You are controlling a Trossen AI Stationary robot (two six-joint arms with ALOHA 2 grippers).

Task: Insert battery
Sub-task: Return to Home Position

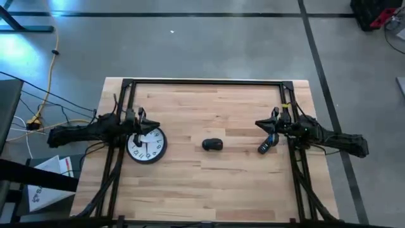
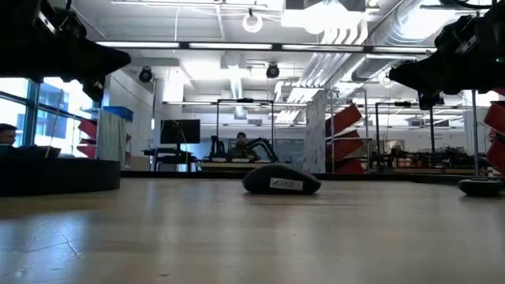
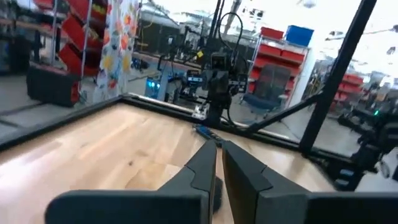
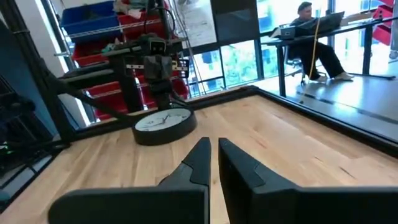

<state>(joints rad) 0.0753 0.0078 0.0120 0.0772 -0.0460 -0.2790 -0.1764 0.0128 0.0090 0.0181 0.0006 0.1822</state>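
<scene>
A black computer mouse (image 1: 212, 144) lies at the table's middle, its label facing the low view (image 2: 282, 181). A round wall clock (image 1: 147, 145) lies face up at the left. My left gripper (image 1: 154, 126) hovers shut over the clock's far edge and points toward the table's right. My right gripper (image 1: 258, 123) hovers shut at the right and points toward the table's left. A small dark object with blue on it (image 1: 266, 144) lies on the table just on the near side of the right gripper. I cannot tell whether this is the battery. Both grippers (image 3: 219, 163) (image 4: 214, 155) hold nothing.
A black frame (image 1: 202, 81) runs along the table's far edge and both sides. The wood between the clock, the mouse and the dark object is bare (image 1: 209, 107). Beyond the table there are shelves, desks and seated people (image 4: 314, 37).
</scene>
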